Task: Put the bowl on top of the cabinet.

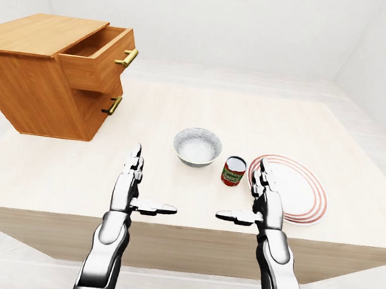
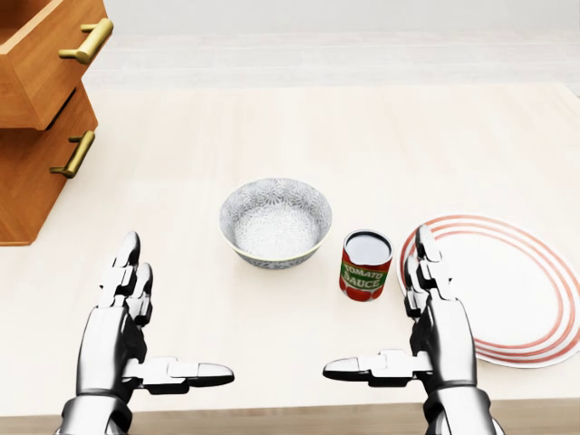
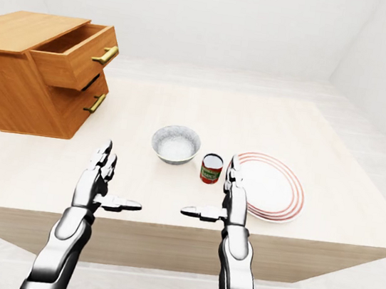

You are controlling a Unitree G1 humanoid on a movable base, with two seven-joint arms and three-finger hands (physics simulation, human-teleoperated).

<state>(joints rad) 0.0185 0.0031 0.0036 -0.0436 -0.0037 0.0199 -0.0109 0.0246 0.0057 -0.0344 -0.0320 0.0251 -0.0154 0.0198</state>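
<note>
Left robot hand (image 2: 136,313) and right robot hand (image 2: 417,308) are hovering low over the worktop (image 2: 272,127), both released, fingers splayed, holding nothing. Bowl (image 2: 275,222) is sitting upright, mouth up (round, no long axis), just left of tomato sauce can (image 2: 365,265). Cabinet (image 1: 41,73) is standing beyond at upper left, top drawer open.

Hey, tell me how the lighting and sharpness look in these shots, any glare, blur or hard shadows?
Head view: even, soft light; the bowl and can look crisp, with only faint shadows beneath them. Left-eye view: nothing blurred, the cabinet throws a soft shadow on the table. Right-eye view: mild highlights on the metal left hand and right hand, no harsh glare.
</note>
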